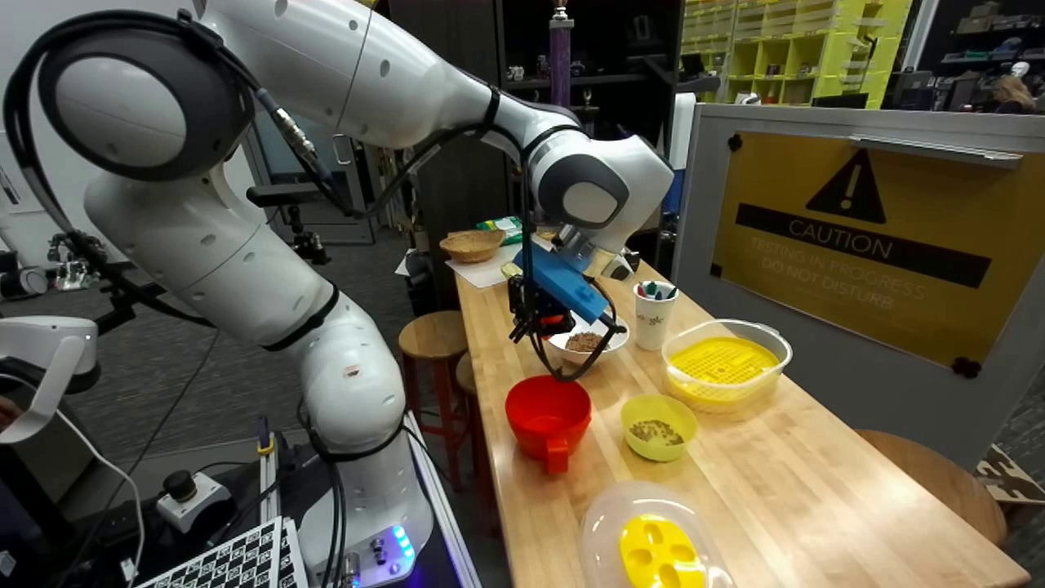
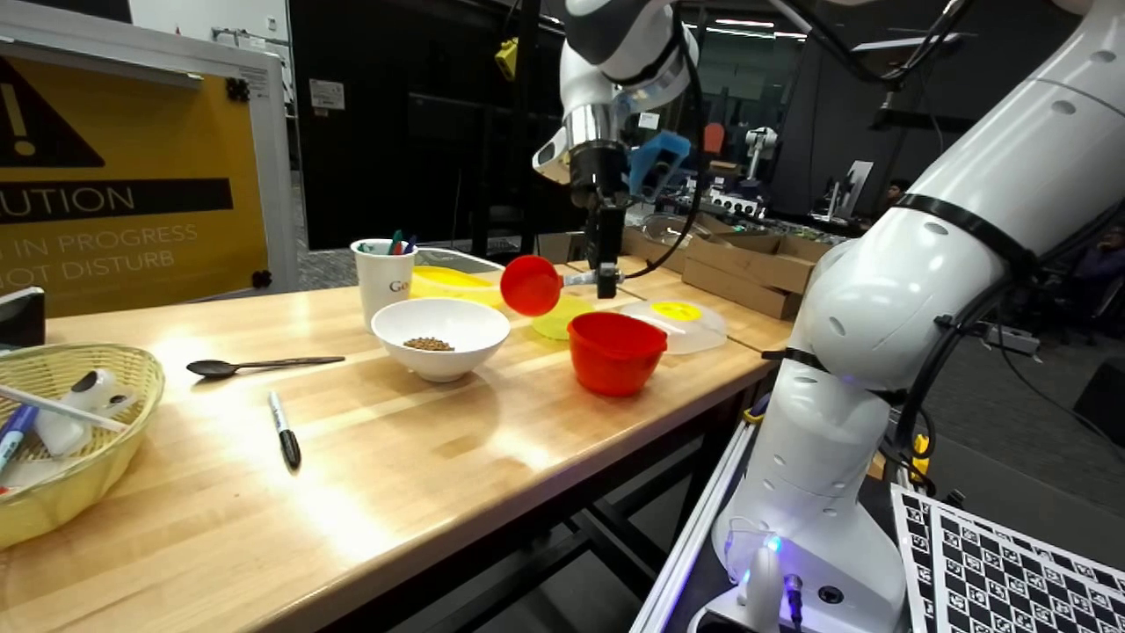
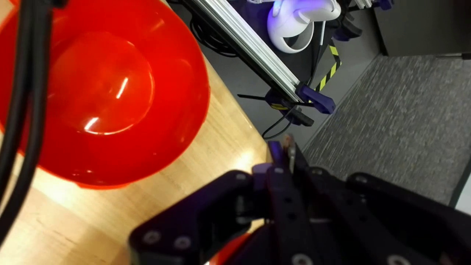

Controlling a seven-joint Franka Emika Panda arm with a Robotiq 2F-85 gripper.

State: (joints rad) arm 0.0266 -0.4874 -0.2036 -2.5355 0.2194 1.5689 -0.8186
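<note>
A carrying step seems to be in hand: a scoop (image 2: 531,286) is held by the claw (image 2: 606,280), which is clamped on its handle (image 2: 580,279), above the surface (image 2: 352,457). The scoop appears tipped, near the red bowl (image 2: 611,374) and the white bowl (image 2: 442,360); whether anything lies inside cannot be told. For the next move, a firm grip and controlled tilt seem called for. The arm (image 1: 441,90) is arched over the surface, the claw pointed down.

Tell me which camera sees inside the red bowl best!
The wrist view: it looks down into the red bowl, though cables cross it and one side's cropped. Both exterior views show it smaller, at a slant.
</note>
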